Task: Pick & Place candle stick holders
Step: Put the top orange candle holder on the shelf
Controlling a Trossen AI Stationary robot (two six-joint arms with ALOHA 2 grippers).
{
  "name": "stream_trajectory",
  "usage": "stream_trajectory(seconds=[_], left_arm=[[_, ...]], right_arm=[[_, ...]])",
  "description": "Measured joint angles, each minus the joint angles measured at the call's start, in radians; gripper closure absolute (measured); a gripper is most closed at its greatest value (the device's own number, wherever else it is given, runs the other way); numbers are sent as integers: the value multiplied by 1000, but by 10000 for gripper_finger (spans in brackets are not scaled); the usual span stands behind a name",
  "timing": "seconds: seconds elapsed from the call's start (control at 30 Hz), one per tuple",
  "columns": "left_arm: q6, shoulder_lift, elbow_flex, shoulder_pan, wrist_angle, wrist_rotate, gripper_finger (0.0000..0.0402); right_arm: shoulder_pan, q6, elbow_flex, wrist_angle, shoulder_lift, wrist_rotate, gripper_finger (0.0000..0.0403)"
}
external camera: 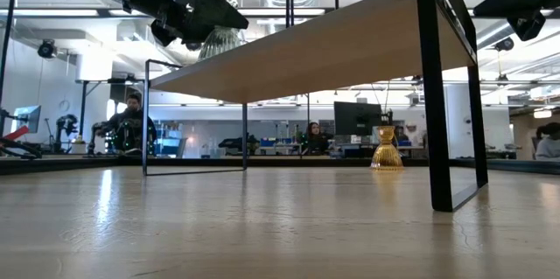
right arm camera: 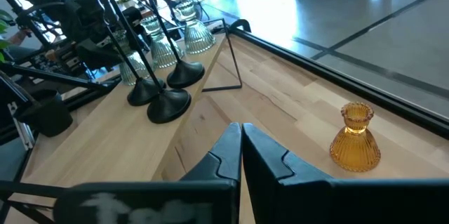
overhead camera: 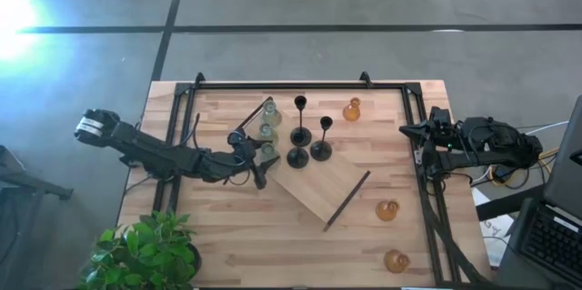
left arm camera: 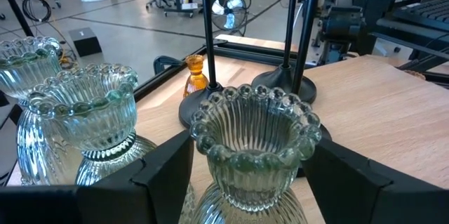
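Left gripper (left arm camera: 245,175) brackets a green holder (left arm camera: 254,140); overhead shows this.

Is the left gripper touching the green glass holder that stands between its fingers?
Cannot tell. In the left wrist view the left gripper flanks the green glass holder, fingers close beside it, but no contact or gap shows plainly.

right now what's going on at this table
The left gripper has its fingers on either side of a pale green ribbed glass candle holder on the raised wooden board, though a firm grip isn't clear. Two more green glass holders stand beside it, and three black thin-stemmed holders stand just past them. Three amber glass holders sit on the table. The right gripper waits shut at the table's right edge.
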Motion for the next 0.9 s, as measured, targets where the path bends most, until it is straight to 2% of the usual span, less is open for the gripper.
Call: stream_trajectory(seconds=[0.9], left_arm=[[5,-66,0,-19,-94,-12,142]], right_arm=[[0,0,0,0,0,0,394]])
